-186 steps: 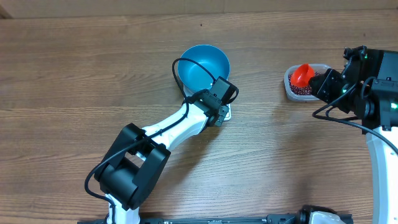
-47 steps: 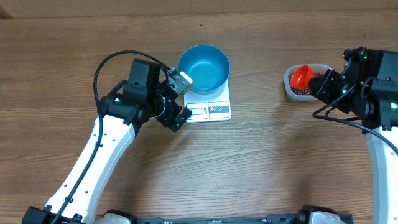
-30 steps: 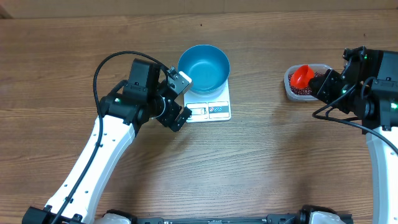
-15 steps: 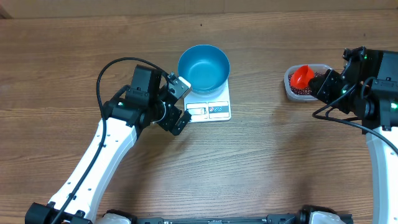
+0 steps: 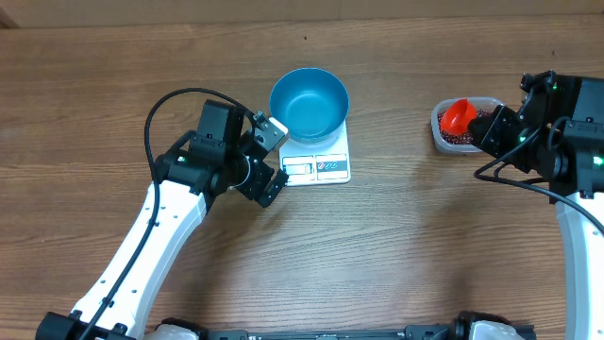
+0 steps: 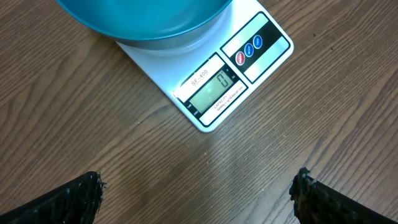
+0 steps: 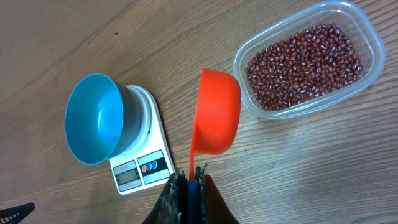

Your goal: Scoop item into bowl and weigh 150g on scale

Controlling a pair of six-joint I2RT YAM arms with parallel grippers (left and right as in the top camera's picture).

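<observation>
Left gripper spread wide, empty, near scale reading 0. Blue bowl sits on scale. Right gripper clamped on orange scoop handle, by tub of beans.

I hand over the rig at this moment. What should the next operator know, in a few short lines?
The left gripper is open and empty, hovering beside the scale.
The right gripper is shut on the handle of the orange scoop, at the edge of the clear tub of beans.
The bowl stands empty on the scale; the display reads 0.
Done: bowl placed, scale at zero.
Left: scoop beans into the bowl up to 150 g.
</observation>
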